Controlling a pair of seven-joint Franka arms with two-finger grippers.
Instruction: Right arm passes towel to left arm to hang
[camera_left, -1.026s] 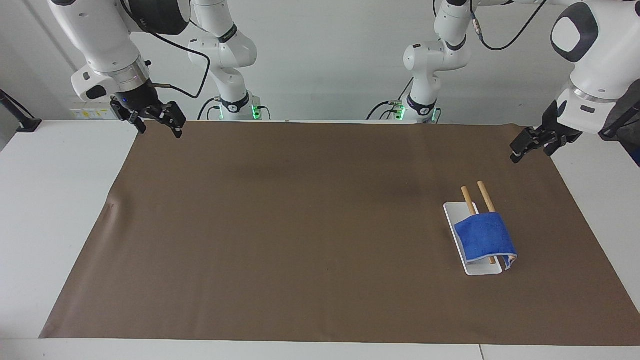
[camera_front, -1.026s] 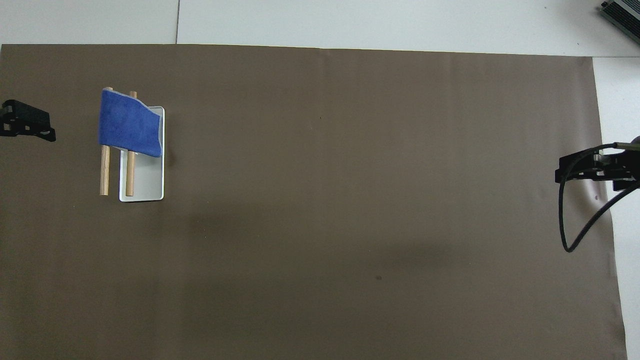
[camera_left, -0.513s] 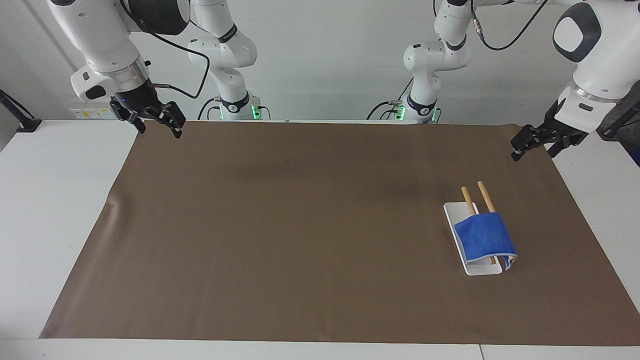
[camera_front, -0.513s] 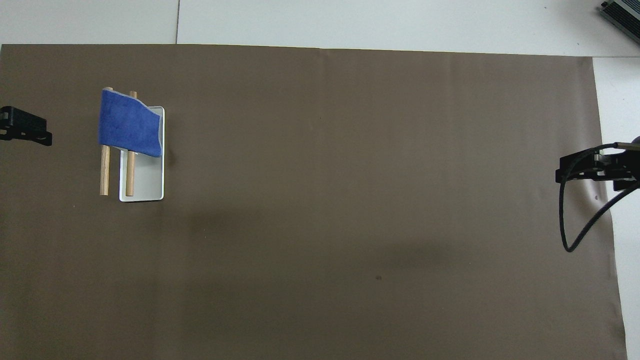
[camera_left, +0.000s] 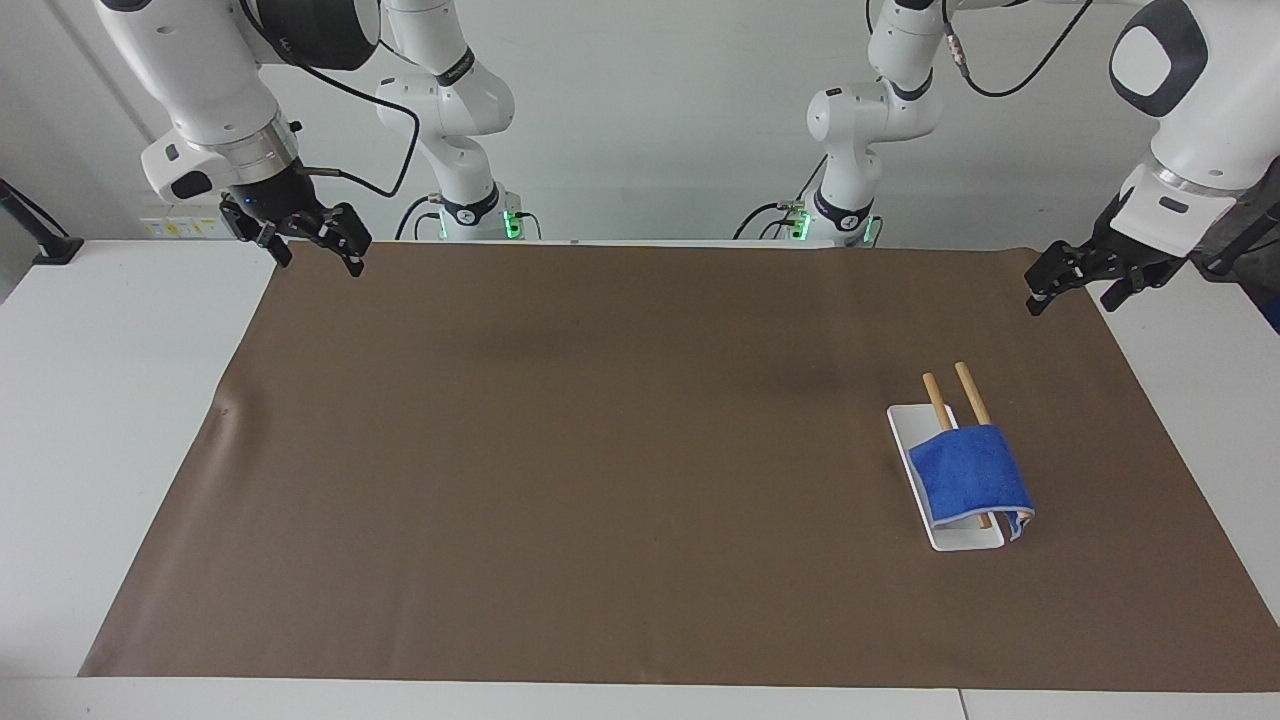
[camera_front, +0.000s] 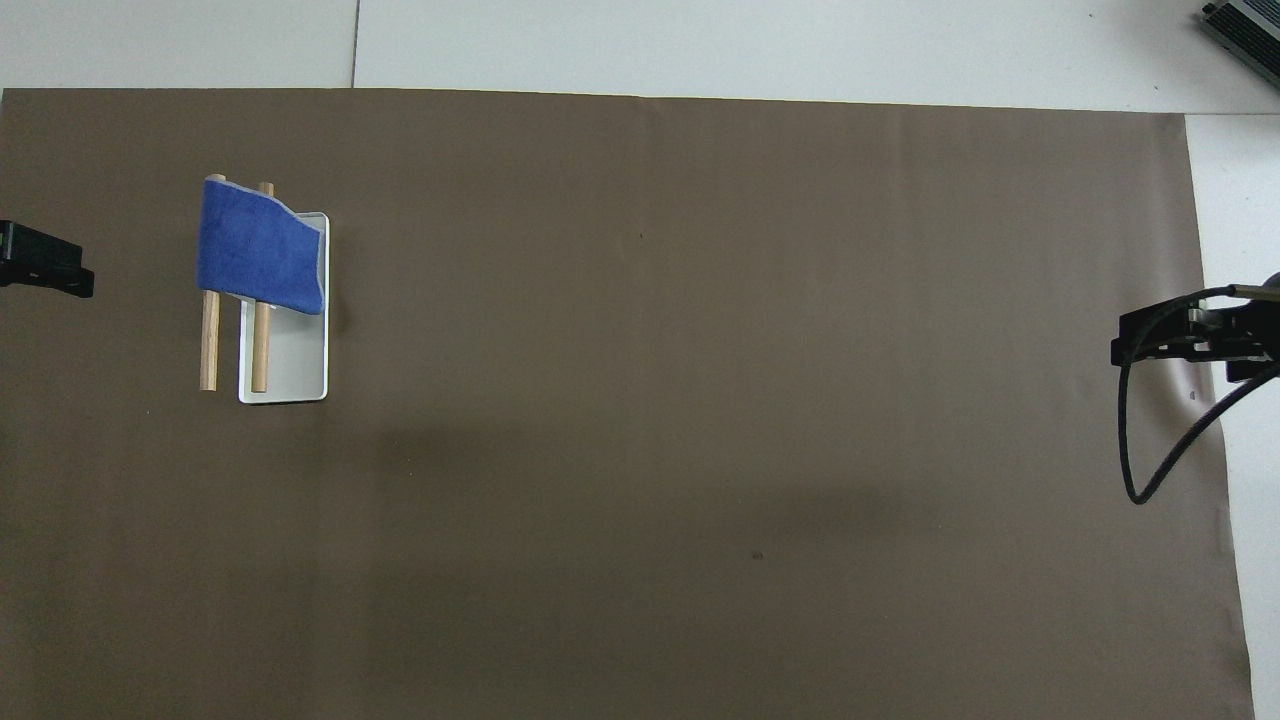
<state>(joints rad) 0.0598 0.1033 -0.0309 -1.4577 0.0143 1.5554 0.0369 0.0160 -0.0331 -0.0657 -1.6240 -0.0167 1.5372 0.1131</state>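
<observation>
We see the blue towel (camera_left: 970, 473) draped over two wooden rods (camera_left: 972, 393) of a small rack w/ a white base (camera_left: 962, 538). The rack sits on the brown mat (camera_left: 600, 480), toward the left arm's end of the table. The towel covers the rod ends that are farther from the robots. One corner hangs down by the white base. The bare rod ends point toward the robots.

The left gripper (camera_left: 1082, 282) is up in the air over the edge of the mat at the left arm's end, well apart from the towel. Its fingers are spread apart & hold nothing. In the overhead view only its black tip (camera_front: 45, 270) shows at the side.

The right gripper (camera_left: 312, 242) is up over the mat's edge at the right arm's end, near the robots. Its fingers are apart too & hold nothing. A black cable (camera_left: 385, 135) loops to its wrist. It is very far from the towel.

The white table (camera_left: 110, 400) shows around the mat.
</observation>
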